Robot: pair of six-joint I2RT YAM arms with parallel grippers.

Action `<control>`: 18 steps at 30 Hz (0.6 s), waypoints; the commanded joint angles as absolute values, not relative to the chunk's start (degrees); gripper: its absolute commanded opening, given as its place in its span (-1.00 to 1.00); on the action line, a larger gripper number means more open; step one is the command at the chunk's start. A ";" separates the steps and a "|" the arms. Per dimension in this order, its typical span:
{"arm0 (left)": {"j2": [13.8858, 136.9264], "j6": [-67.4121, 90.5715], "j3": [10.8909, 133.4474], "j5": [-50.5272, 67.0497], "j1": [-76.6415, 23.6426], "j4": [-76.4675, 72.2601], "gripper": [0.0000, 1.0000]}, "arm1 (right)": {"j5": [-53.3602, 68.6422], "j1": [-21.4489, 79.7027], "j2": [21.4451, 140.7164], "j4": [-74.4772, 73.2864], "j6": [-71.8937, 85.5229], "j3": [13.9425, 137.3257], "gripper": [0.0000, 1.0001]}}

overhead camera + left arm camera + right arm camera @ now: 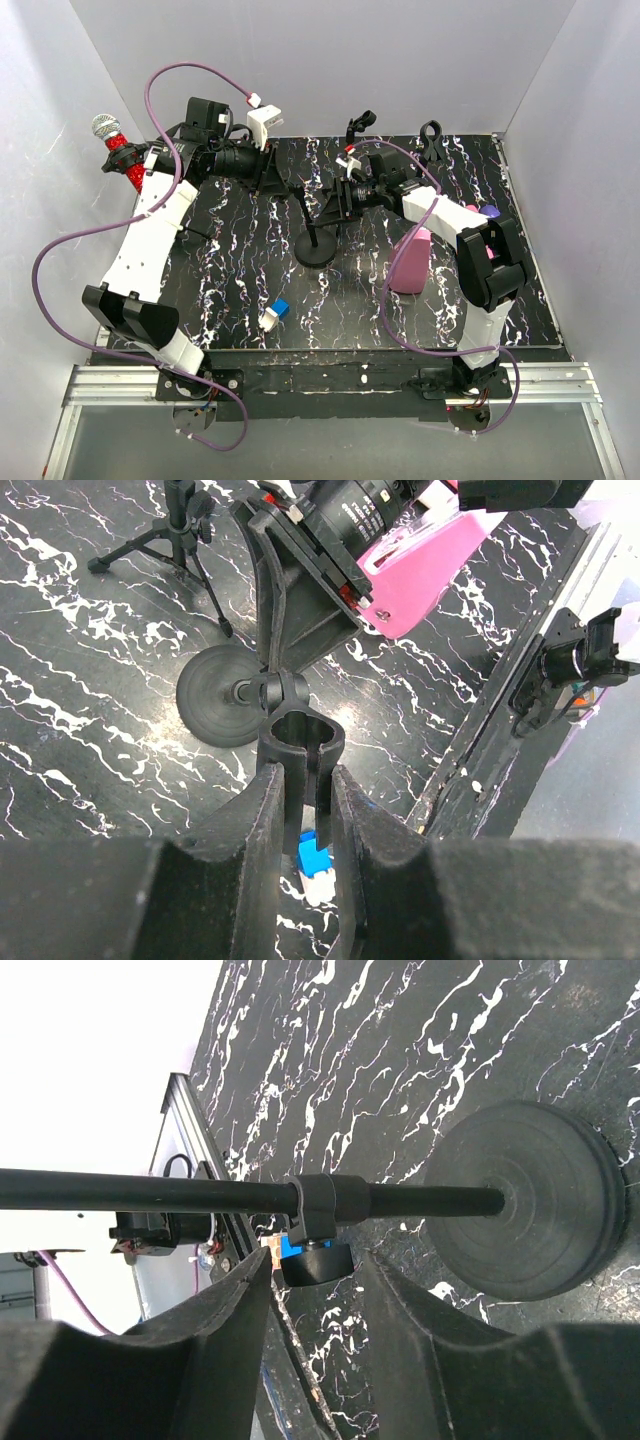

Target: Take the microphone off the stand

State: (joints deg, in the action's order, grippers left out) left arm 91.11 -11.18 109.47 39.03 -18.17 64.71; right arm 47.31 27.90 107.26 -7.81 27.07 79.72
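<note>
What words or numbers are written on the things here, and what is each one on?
None: no word, number or sign can be read in any view.
The microphone: red handle, no lettering shows.
The pink bottle: no label on the sides that show.
The blue and white block: too small to tell.
The stand: plain black, no marks.

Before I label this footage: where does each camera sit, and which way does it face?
Top external: above, behind the bases, looking down on the table; left arm and right arm show.
Left wrist: looks down past its fingers at the stand's clip.
Right wrist: looks past its fingers at the stand's pole.
All three share the round base.
</note>
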 commanded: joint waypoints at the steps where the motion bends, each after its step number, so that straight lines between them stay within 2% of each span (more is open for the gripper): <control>1: 87.63 -11.95 108.99 40.08 -18.72 67.15 -1.00 | 47.46 28.65 107.40 -6.15 26.63 80.24 0.00; 8: 87.28 -11.78 108.02 40.25 -18.81 66.71 -1.00 | 44.74 29.18 107.49 -7.47 24.96 79.02 -0.05; 15: 86.49 -12.13 106.88 39.73 -19.25 66.36 -1.00 | 43.68 29.09 107.23 -7.30 24.17 77.26 -0.01; 16: 86.31 -12.13 106.70 39.73 -19.34 66.27 -1.00 | 43.59 29.09 107.23 -7.12 24.08 77.08 -0.07; 18: 86.31 -12.13 106.61 39.55 -19.42 66.36 -1.00 | 43.07 29.18 106.62 -6.77 23.56 76.82 -0.42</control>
